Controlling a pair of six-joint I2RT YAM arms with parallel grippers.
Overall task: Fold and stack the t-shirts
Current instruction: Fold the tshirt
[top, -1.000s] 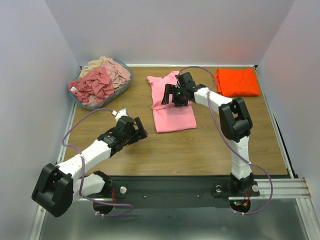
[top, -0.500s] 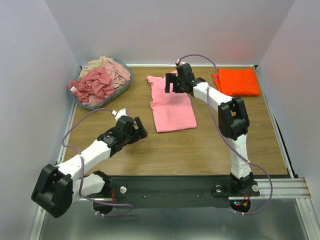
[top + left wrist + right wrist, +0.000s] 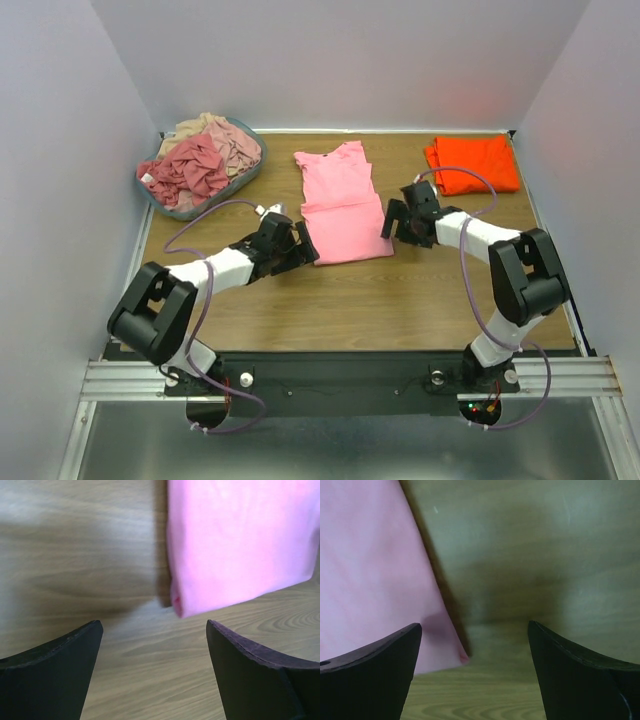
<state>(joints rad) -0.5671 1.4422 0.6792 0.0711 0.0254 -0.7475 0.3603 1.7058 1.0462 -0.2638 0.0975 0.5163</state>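
A light pink t-shirt (image 3: 341, 200) lies flat and partly folded in the middle of the table. My left gripper (image 3: 306, 250) is open at its near left corner, which shows in the left wrist view (image 3: 235, 545). My right gripper (image 3: 392, 226) is open at its near right corner, which shows in the right wrist view (image 3: 375, 580). Both grippers are empty. A bright orange t-shirt (image 3: 473, 163) lies folded at the far right. Dusty rose and beige t-shirts (image 3: 200, 155) are heaped in the basket.
The grey-blue oval basket (image 3: 172, 208) stands at the far left. White walls close in the table on three sides. Bare wood lies in front of the pink shirt.
My right gripper has let go of the pink shirt's top and come down to its near right corner. My left gripper has moved right to the near left corner. The shirt now lies flat.
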